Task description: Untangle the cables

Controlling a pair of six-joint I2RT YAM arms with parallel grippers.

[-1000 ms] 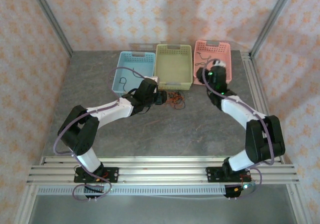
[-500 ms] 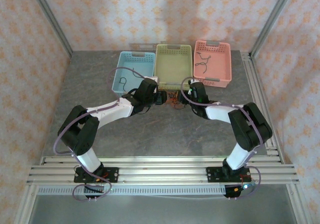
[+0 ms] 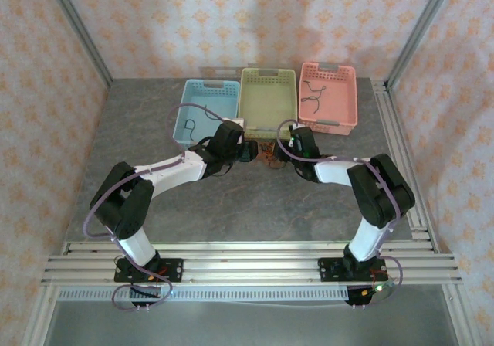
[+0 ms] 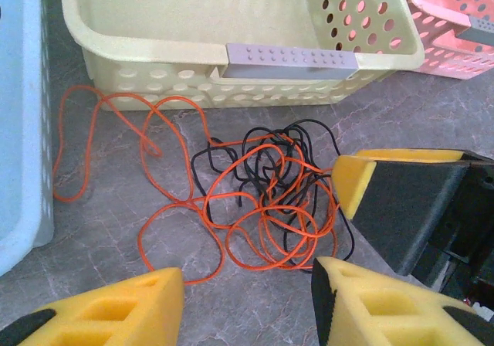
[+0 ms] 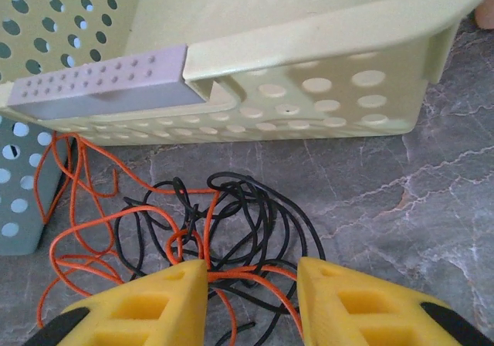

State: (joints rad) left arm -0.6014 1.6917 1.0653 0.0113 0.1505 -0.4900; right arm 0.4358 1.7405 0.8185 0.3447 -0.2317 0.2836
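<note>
Cables (image 4: 270, 199): 1 orange + black tangle on the table (image 4: 432, 106), just in front of the green basket (image 4: 154, 52), not in it. Its spread runs along the basket's front, w/ the dense knot at the right-arm end and loose orange loops trailing toward the blue basket (image 4: 19, 130).

Right gripper (image 5: 251, 265) is nearer: right over the knot, jaws apart, strands lying in the gap, no pinch visible. Left gripper (image 4: 247, 273) has its jaws spread wide on nothing, knot just ahead of its tips.

Likely the right arm grabs 1st and the left takes the loops.

Right wrist view gives which strands sit btwn the pads. Left wrist view gives the right finger (image 4: 351, 180) at the knot's edge; can't tell contact. Top view adds a dark wire (image 3: 312, 93) in the pink basket (image 3: 328, 122).
</note>
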